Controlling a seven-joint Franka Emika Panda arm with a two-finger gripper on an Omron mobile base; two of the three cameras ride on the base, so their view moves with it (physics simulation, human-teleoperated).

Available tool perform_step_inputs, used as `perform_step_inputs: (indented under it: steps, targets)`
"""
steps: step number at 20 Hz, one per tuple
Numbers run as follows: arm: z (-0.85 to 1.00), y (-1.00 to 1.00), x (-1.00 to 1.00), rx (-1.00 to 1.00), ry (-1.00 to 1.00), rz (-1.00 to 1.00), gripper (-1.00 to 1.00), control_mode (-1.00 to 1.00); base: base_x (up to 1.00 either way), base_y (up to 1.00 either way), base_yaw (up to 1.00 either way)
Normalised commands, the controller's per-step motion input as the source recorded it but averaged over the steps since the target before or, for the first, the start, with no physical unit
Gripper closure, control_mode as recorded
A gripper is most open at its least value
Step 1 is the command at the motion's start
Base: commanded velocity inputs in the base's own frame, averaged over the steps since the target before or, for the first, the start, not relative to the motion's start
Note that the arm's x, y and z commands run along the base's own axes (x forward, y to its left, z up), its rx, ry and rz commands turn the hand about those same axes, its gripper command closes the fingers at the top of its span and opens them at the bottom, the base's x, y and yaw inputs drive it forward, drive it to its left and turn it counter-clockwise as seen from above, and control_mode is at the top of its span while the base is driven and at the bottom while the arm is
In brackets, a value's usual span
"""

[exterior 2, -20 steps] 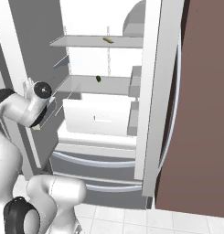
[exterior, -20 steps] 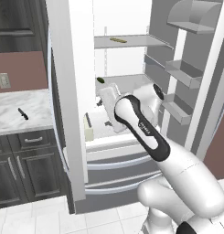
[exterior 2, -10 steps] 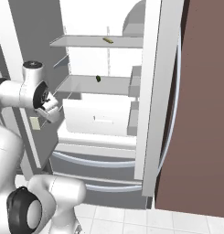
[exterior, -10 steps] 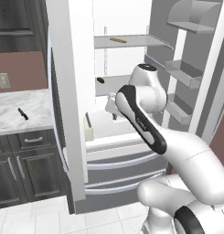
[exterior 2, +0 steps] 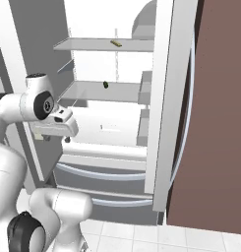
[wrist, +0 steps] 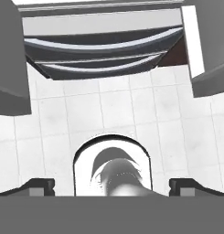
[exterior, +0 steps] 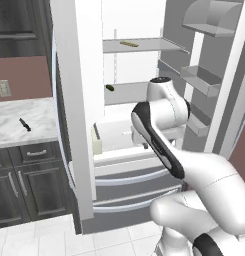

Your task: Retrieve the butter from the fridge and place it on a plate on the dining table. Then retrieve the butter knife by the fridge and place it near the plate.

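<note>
Your gripper (wrist: 111, 186) has its jaws spread wide with nothing between them, and in the hand view it looks straight down at white floor tiles (wrist: 131, 109), with the two bottom drawers (wrist: 104, 50) of the fridge curving across the top of that view. From the right base view you can see the hand (exterior 2: 55, 129) sitting in front of the open fridge (exterior 2: 164, 98), below the lower shelf (exterior 2: 97, 91) and off to its left, well short of anything on the shelves.

Going outward, the butter (exterior: 128, 44) lies on the upper shelf (exterior: 144, 46), a thin pale yellow stick, well above your hand and untouched. One shelf down you've got a small dark green item (exterior: 110, 88) near the shelf's middle. Both fridge doors stand open, the right one showing its grey door bins (exterior: 201, 82).

Off to the left, the butter knife (exterior: 25, 124) lies on the marble counter (exterior: 24, 120) beside the fridge, above dark cabinets (exterior: 24, 185).
</note>
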Motion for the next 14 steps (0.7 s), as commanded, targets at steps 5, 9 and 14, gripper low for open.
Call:
perform_step_inputs:
  steps: [5, 9, 14]
  targets:
    - [-0.36, 0.0, -0.35, 0.0, 0.0, 0.16, -1.0, -1.0, 0.0, 0.0, 0.0]
    - [-0.06, -0.23, 0.0, 0.0, 0.0, 0.02, -1.0, -1.0, 0.0, 0.0, 0.0]
    - [-0.06, -0.41, 0.01, 0.0, 0.01, 0.0, -1.0, -1.0, 0.0, 0.0, 0.0]
